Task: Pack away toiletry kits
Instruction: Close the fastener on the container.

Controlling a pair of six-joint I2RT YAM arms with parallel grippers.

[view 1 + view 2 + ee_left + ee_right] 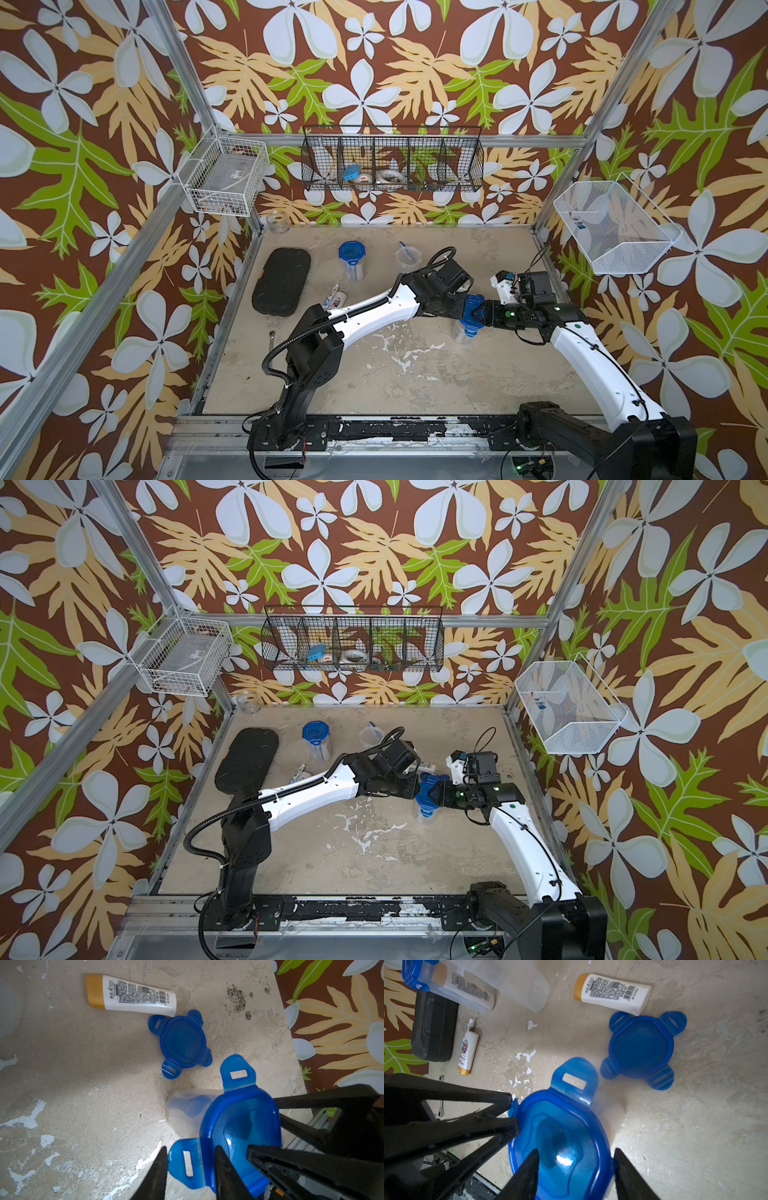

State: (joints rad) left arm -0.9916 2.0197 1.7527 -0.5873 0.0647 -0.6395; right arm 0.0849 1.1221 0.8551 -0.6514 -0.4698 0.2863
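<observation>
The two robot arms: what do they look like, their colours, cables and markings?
Both the left arm and right arm: white curved shells, black joints and bases. The left carries a ribbed black hose, the right thin black cables and green lights. Jaws: black, tapering, openwork.

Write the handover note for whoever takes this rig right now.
Grippers: the right gripper looks clamped across the lid of the lidded cup, mid-table. The left gripper flanks one lid tab; grip unclear.
Done: closed cup at the back, packed bottle inside.
In progress: the lidded cup's visible tabs stick out, unclipped.
Left: open cup at the back shows only a toothbrush. The loose lid and gold-capped bottle lie near the grippers, and a second bottle lies beside the black case.
</observation>
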